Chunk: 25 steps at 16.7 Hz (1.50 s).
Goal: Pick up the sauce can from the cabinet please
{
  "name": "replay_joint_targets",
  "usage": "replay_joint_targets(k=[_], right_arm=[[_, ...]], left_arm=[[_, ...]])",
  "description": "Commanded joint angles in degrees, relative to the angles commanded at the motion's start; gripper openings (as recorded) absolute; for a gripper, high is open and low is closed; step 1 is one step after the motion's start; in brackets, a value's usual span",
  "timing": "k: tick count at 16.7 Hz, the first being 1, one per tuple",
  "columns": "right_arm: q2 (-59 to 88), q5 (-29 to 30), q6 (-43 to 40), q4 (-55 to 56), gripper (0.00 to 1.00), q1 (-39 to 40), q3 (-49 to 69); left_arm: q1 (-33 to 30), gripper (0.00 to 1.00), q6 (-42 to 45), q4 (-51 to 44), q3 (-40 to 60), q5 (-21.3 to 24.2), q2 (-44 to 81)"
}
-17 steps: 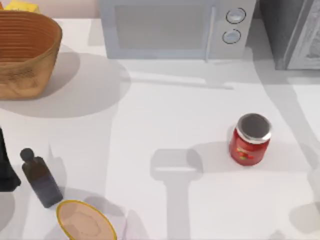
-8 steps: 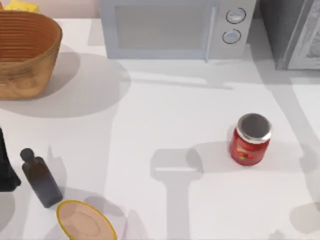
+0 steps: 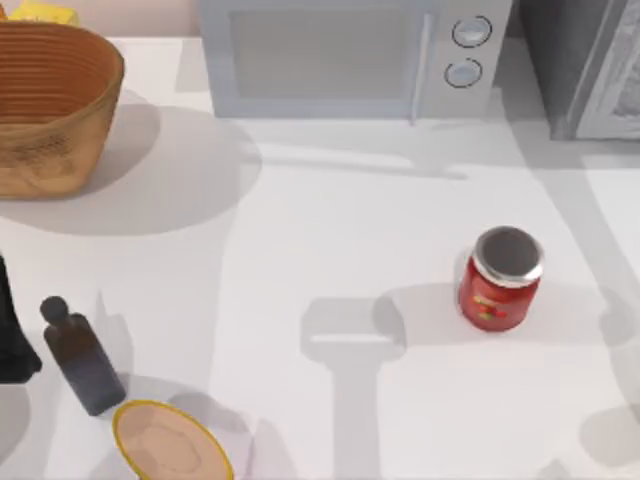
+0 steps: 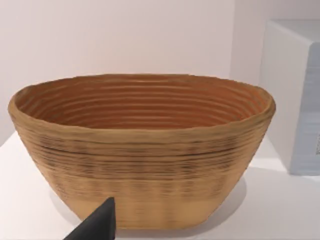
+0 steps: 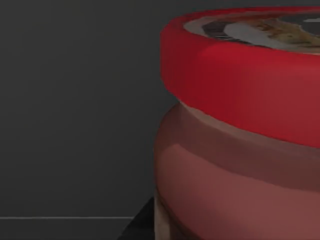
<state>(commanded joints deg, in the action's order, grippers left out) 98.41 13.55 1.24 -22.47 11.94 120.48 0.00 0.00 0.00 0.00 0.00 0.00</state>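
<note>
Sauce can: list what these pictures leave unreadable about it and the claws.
- Sauce can, right wrist view: cut off by the frame edges; label and emblem unreadable.
- Right claw: a dark sliver beside the can; grip cannot be judged.
- Left claw: one dark tip before the wicker basket, rest cropped.

The top camera looks down at a slant on the white table (image 3: 330,230), taking in the microwave (image 3: 340,55) at the far edge, the basket (image 3: 50,105) at far left and a red jar (image 3: 500,280) right of centre. The left wrist camera sits low, facing the basket (image 4: 142,150) side-on from near; both views share it. The right wrist camera is pressed close to a red-rimmed can (image 5: 245,125) against a dark wall.
</note>
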Motion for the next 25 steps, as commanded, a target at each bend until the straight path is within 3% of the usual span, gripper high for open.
replay_joint_targets(k=[5, 6, 16, 25], right_arm=[[0.0, 0.0, 0.0, 0.0, 0.02, 0.0, 0.0], [0.0, 0.0, 0.0, 0.0, 0.0, 0.0, 0.0], [-0.98, 0.64, 0.13, -0.95, 0.0, 0.78, -0.02], [-21.21, 12.74, 0.2, -20.91, 0.0, 13.17, -0.55]], left_arm=[[0.0, 1.0, 0.0, 0.0, 0.0, 0.0, 0.0], [0.0, 1.0, 0.0, 0.0, 0.0, 0.0, 0.0], [0.0, 1.0, 0.0, 0.0, 0.0, 0.0, 0.0], [0.0, 1.0, 0.0, 0.0, 0.0, 0.0, 0.0]])
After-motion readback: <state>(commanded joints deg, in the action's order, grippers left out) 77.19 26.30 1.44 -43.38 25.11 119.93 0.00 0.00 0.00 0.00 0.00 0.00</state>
